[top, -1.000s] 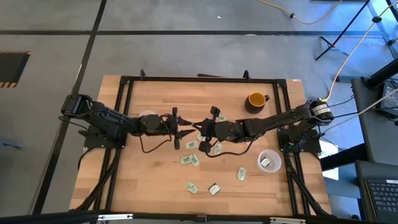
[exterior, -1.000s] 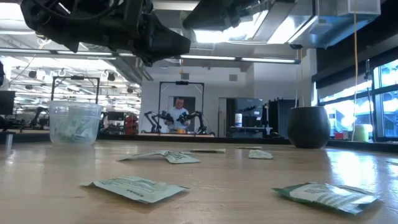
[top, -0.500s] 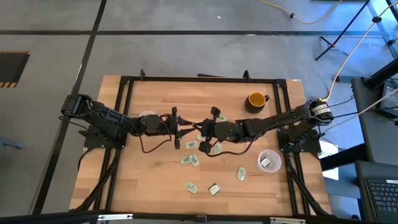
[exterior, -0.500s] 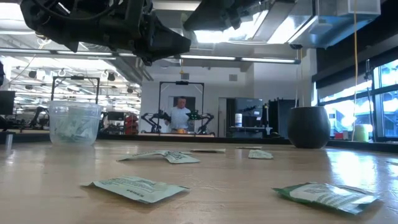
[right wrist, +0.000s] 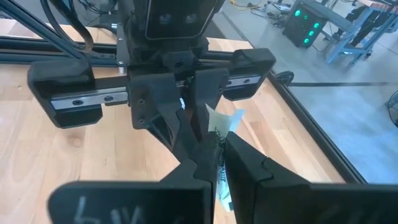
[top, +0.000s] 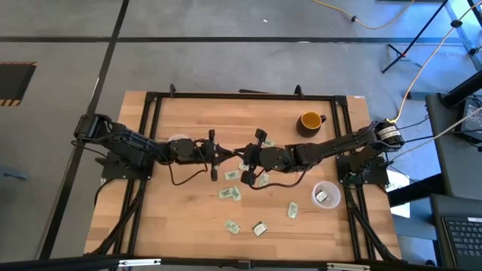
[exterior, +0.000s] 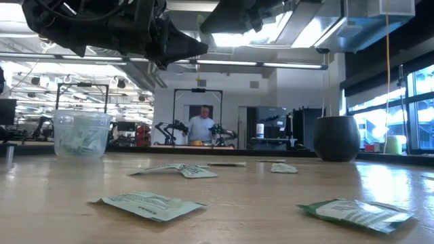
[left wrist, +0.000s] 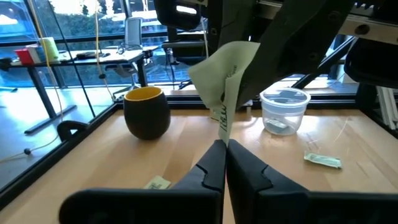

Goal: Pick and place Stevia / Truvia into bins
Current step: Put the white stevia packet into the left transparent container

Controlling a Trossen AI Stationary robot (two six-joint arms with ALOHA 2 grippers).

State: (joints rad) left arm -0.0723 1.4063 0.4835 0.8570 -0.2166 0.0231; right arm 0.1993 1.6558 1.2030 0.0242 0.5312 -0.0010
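Note:
One pale green and white Stevia packet [left wrist: 225, 74] is held in the air above the table's middle, between my two grippers, which meet tip to tip. My left gripper [top: 231, 156] reaches in from the left and is shut on it. My right gripper [top: 243, 158] reaches in from the right and is also shut on it. Several more packets [top: 230, 193] lie flat on the wood. One clear bin [exterior: 81, 134] stands by the left arm and holds packets. The other bin [top: 325, 195] stands at the near right. My left gripper pinches one end of the packet [left wrist: 222, 132] between its two fingers, at their free ends. The fingers come level from the table's left. The packet is clear of the table and runs on, slightly bent, toward the other gripper. My right gripper pinches the packet's opposite end [right wrist: 221, 148] between its two fingers. Its fingers come level from the table's right, facing the left gripper's fingers [right wrist: 186, 127]. The packet [right wrist: 225, 121] spans the short gap between the two grippers, lifted clear.
A yellow mug with a dark outside [top: 310, 120] stands at the far right. Loose packets [top: 260, 229] dot the near half of the table. A black frame [top: 151, 98] runs round the tabletop. A person [exterior: 201, 127] stands far off in the room.
My left gripper's fingers have come together on the packet that my right gripper holds. Neither arm has shifted its place, and the packet stays lifted clear between them.

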